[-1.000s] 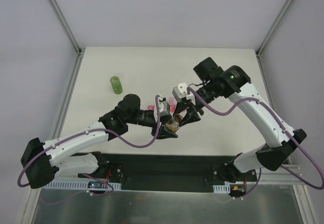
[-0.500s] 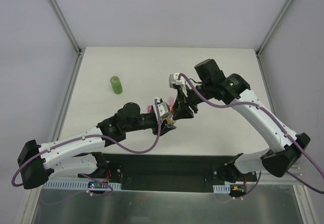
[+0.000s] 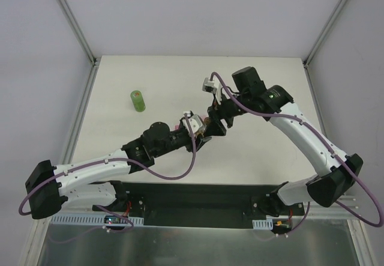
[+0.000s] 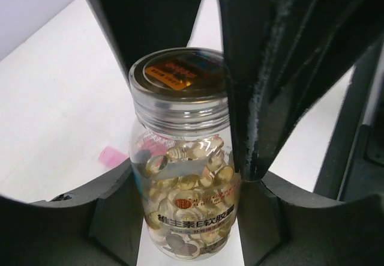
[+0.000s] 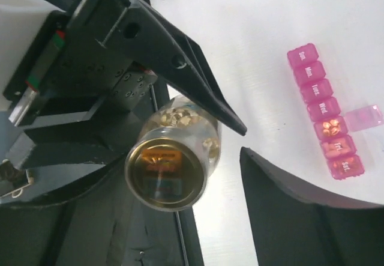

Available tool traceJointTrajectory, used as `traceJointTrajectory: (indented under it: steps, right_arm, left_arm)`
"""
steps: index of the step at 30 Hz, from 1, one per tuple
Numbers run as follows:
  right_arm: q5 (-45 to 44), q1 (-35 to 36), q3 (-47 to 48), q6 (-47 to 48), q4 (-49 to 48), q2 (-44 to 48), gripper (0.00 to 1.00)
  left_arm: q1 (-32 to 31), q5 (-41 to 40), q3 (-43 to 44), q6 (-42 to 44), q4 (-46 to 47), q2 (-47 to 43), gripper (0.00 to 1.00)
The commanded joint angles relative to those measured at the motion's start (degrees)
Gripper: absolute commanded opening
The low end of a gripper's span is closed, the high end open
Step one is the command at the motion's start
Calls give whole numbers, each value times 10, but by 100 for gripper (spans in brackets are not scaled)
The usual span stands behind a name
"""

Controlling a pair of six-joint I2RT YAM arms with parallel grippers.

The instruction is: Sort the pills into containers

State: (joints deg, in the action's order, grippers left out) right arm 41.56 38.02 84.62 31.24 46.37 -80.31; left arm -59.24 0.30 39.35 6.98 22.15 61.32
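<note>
A small clear bottle (image 4: pixel 186 206) of yellow-tan pills (image 4: pixel 192 170) is held off the table, with my left gripper (image 4: pixel 189 224) shut on its body. Its silver cap (image 4: pixel 180 77) is on. My right gripper (image 5: pixel 174 176) is open around the cap (image 5: pixel 165 179), with a gap between the cap and one finger (image 5: pixel 282 206). The containers, a pink strip of compartments (image 5: pixel 324 119), lie on the table with one lid (image 5: pixel 363 117) flipped open. From above, both grippers meet over the strip (image 3: pixel 204 120) and hide most of it.
A green cylindrical bottle (image 3: pixel 138 101) lies at the left of the white table (image 3: pixel 270 80). Grey walls enclose the table on three sides. The black base plate (image 3: pixel 198 197) runs along the near edge.
Both grippers have carried the bottle away from the near edge toward the pink strip. My right gripper's jaws have widened off the cap. The left grip is unchanged.
</note>
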Motion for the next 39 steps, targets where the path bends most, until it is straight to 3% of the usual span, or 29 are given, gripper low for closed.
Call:
traceJointTrajectory:
  steps: [1,2,5,11,18,23,28,34,39]
  right_arm:
    - [46,-22,35,23,61,8,75]
    - [56,-27,38,30,63,14,84]
    - [82,-35,48,69,71,47,91]
    - [127,-36,79,158,144,67,92]
    - [136,-35,148,435,334,84,94]
    - [206,-27,155,565,368,88,95]
    - [193,15,194,590,388,43,94]
    - [193,42,230,623,469,-13,79]
    - [178,49,213,623,477,0,76]
  left_arm:
    - [-3,88,22,-5,121,-35,0]
    - [-2,101,20,-8,113,-38,0]
    - [2,139,15,-15,80,-51,0]
    - [15,190,8,-37,47,-73,0]
    - [50,321,16,-69,13,-78,0]
    - [58,396,33,-69,-11,-62,0]
    - [62,484,62,-69,-27,-31,0]
    - [64,510,85,-69,-53,-14,0]
    - [67,518,91,-68,-57,-8,0]
